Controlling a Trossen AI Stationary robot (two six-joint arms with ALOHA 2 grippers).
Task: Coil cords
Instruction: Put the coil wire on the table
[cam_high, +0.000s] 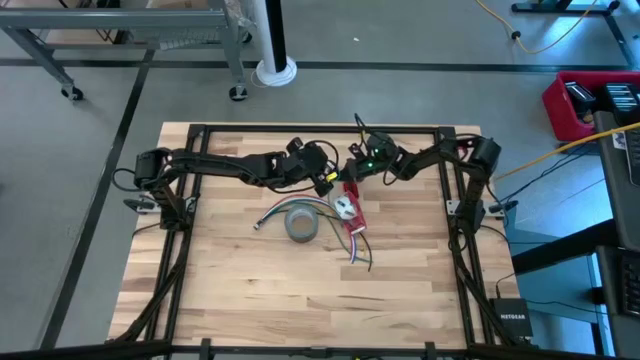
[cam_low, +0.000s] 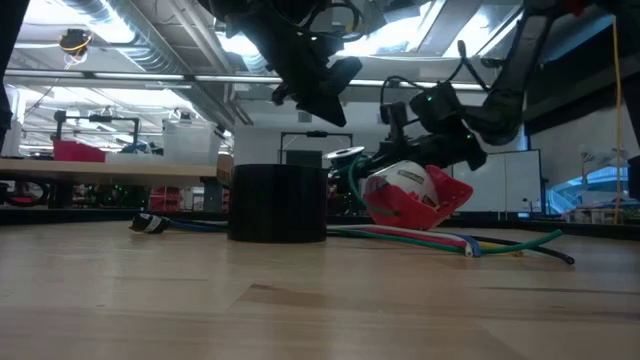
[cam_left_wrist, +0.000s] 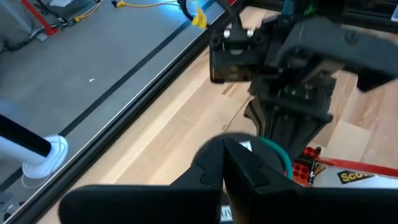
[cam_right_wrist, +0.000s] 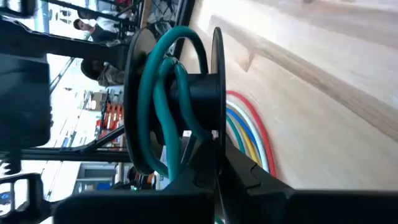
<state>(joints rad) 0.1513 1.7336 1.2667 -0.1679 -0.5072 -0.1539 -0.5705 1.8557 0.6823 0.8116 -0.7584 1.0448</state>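
Observation:
A green cord (cam_right_wrist: 155, 93) is wound on a black spool (cam_right_wrist: 199, 99) with two thin flanges, close in front of my right gripper (cam_right_wrist: 214, 180), which is shut on the spool. Beyond it a flat bundle of coloured cords (cam_right_wrist: 245, 124) lies on the table (cam_high: 230, 290), trailing toward the near edge (cam_high: 357, 248). My left gripper (cam_high: 328, 182) is shut and hangs above the table's middle (cam_low: 335, 85), tip close to my right gripper (cam_high: 352, 176). Nothing shows between its fingers (cam_left_wrist: 205, 168). My right gripper pinches the rim of one spool flange (cam_right_wrist: 217, 146) between its two fingers, the thin disc running into the seam between them. It comes from the table's right, nearly level. Whether the spool rests on the table, I cannot tell.
A grey roll of tape (cam_high: 302, 224) stands on the table just near-left of the grippers. A red tape dispenser (cam_high: 350, 212) lies beside it, over the coloured cords. The near half of the table is bare wood. A black frame (cam_high: 200, 128) runs round the table's edges.

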